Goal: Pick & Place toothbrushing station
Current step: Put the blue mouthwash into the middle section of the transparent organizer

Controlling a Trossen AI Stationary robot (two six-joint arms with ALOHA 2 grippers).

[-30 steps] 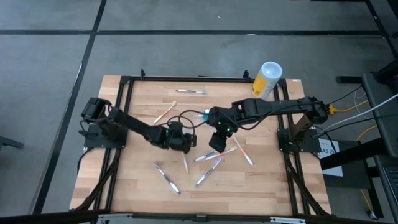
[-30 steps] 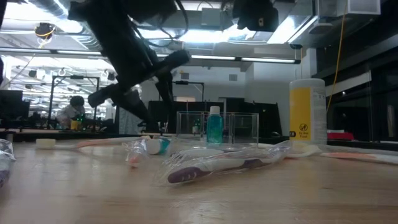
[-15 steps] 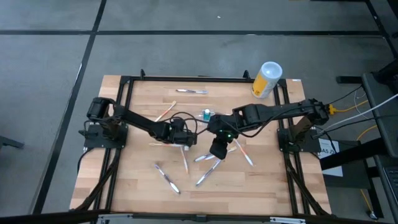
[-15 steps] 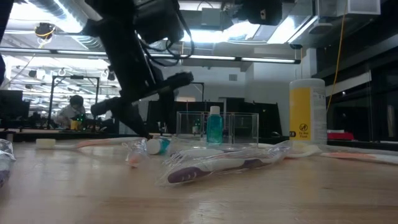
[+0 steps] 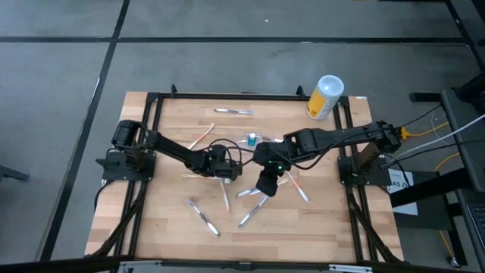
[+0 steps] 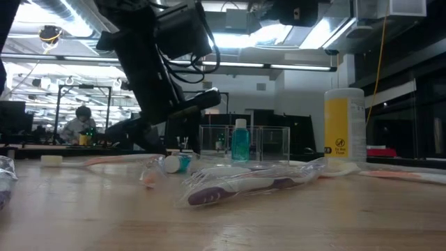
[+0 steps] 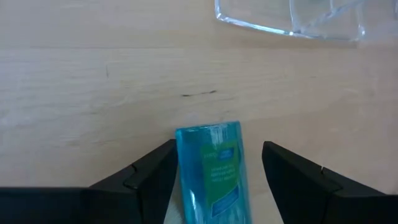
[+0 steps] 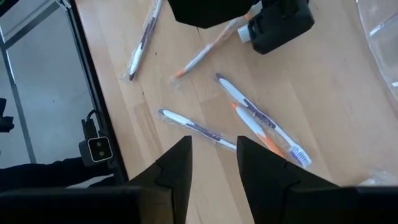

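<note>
The toothbrushing station (image 6: 261, 143), a clear plastic holder, stands on the table's far middle (image 5: 270, 142), also at the left wrist view's edge (image 7: 292, 18). A blue bottle (image 6: 240, 139) stands upright at it. My left gripper (image 7: 214, 152) is open and low over the table (image 5: 225, 173). Its fingers stand on either side of a blue tube with a green label (image 7: 210, 174), which lies flat on the wood. My right gripper (image 8: 213, 146) hangs open and empty, high over wrapped toothbrushes (image 8: 261, 121), just right of the left one (image 5: 267, 184). My left gripper comes from above at a slant, its fingers along the blue tube's two long sides. One finger (image 7: 158, 168) lies close against the tube's edge (image 7: 181, 163); I cannot tell whether it touches. A gap shows at the other finger. The tube lies on the table.
Several wrapped toothbrushes lie scattered over the table's middle and near part (image 5: 254, 206), and one lies close to the low camera (image 6: 237, 187). A yellow canister with a white lid (image 5: 324, 97) stands at the far right. One more wrapped toothbrush lies near the far edge (image 5: 231, 111).
My left gripper has sunk toward the table and shifted slightly toward the station, ending low around the blue tube. My right gripper has drifted a little toward the table's near edge, staying high. Nothing on the table has moved.
</note>
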